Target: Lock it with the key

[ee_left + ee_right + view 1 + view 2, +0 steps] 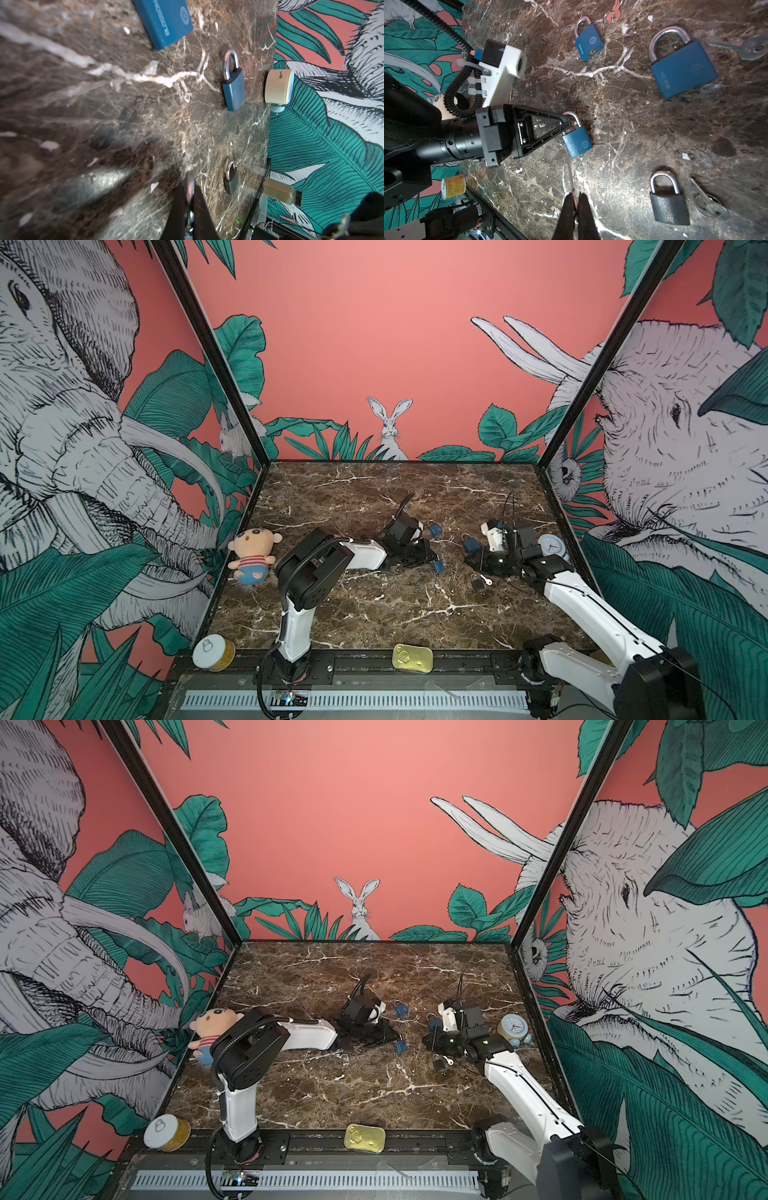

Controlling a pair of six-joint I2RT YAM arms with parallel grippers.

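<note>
Stretched low over the brown marble-patterned table [395, 614], the left gripper [569, 124] is clamped on the silver shackle [576, 118] of a small blue padlock [577, 143] at mid-table. A thin key [570, 178] is pinched in the closed right gripper [576, 197], aimed at its underside. "BLOSSOM" is printed on another padlock [166, 20] farther back.

You've got coral walls [374, 344] with jungle print, elephants [62, 427] and a rabbit [390, 427]. Dark brown marble tabletop [395, 614], black corner posts [214, 356].

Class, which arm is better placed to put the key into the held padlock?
Right. The right gripper pinches the key, aimed at the padlock; the left gripper only holds its shackle.
</note>
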